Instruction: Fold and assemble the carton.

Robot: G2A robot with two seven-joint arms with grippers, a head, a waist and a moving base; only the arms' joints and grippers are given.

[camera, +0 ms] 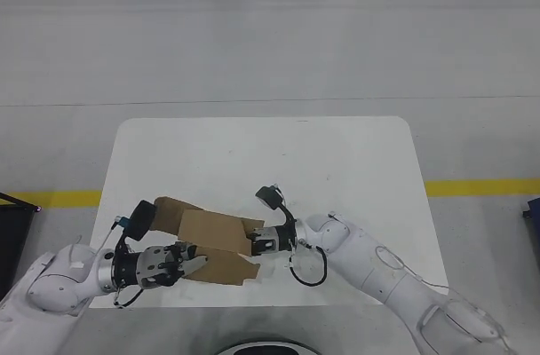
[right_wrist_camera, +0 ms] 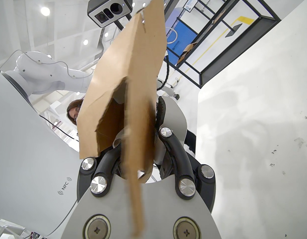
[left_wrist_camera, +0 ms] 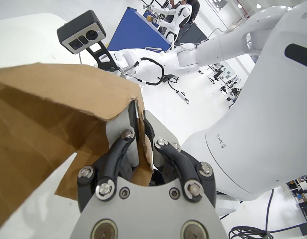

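Lower left in the top view, our left gripper (camera: 193, 263) was clamped on a flap of the carton (camera: 212, 232). Near centre, our right gripper (camera: 255, 240) pinched its opposite edge, over the table (camera: 341, 169). We judged the carton light and crease-prone: grip at flap edges.

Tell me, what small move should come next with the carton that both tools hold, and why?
Probably move the left tool and the right tool slightly apart, so the carton opens further. Each is shut on a wall edge at opposite ends, and the carton looks only partly opened, its walls slanted over the table.
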